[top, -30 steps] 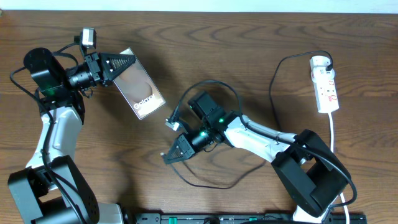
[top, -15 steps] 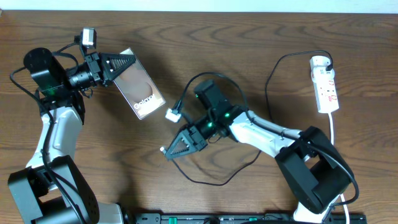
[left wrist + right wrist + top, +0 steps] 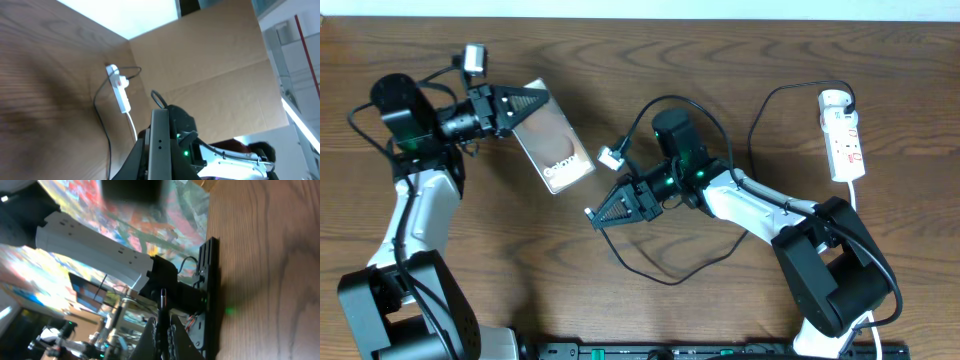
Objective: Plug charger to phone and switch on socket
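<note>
- Left gripper (image 3: 533,100) clamps one end of the phone (image 3: 560,152), towards the table's (image 3: 720,50) far-left corner.
- Right gripper (image 3: 593,214) pinches the charger (image 3: 163,297) tip, mid-table.
- Socket (image 3: 842,135) lies by the far-right corner.

white "Galaxy" lettering, partly legible, on phone (image 3: 555,150)

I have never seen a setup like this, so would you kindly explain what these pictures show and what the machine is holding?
Two robot arms sit at a wooden table. One picture looks down from overhead; the other two come from a camera on each wrist. The left arm has its jaws shut on the phone. The right arm has its jaws shut on the plug tip of the charger, a thin black cable. The white socket lies near the right edge.
</note>
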Robot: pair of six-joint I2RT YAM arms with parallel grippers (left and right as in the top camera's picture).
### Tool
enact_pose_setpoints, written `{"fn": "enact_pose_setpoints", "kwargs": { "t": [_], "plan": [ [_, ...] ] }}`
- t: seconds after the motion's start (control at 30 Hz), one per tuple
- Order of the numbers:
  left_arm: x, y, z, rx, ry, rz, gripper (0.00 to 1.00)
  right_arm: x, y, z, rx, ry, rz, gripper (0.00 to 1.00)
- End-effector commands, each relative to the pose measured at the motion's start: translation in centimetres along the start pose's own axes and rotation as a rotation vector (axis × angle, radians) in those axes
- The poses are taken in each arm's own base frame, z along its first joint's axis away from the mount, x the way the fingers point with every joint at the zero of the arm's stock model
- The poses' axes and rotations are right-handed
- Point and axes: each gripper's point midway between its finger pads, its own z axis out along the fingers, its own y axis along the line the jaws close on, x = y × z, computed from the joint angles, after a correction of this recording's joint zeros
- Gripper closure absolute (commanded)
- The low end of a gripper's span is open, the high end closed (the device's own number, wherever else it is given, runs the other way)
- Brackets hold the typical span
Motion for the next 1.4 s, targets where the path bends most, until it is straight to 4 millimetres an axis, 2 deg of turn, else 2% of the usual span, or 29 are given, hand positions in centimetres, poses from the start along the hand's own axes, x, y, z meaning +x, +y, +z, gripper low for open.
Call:
{"fn": "enact_pose_setpoints", "kwargs": {
  "t": [0.0,0.2,0.43,0.63,0.87,1.37],
  "plan": [
    [0.6,-1.3,0.5,0.02,0.037,0.047,0.93,-0.7,0.6,-0.3,-0.01,-0.001,0.047,0.99],
    [0.5,-1.3,0.5,0.02,0.036,0.047,0.93,-2.1,1.3,-1.1,-0.004,-0.022,0.005,0.99],
    [0.5,-1.3,0.5,0.02,0.036,0.047,0.93,-2.8,0.9,-2.6,0.021,-0.06,0.01,0.99],
    [0.5,-1.3,0.5,0.017,0.031,0.046,0.93,-3.1,0.6,-2.7,0.038,-0.076,0.008,0.99],
    [0.2,-1.0,1.6,0.003,0.007,0.043,0.93,-3.1,0.5,-2.7,0.043,-0.08,0.006,0.99],
    [-0.1,-0.9,1.6,-0.003,-0.006,0.044,0.93,-3.1,0.5,-2.7,0.043,-0.08,0.006,0.99]
  ]
}}
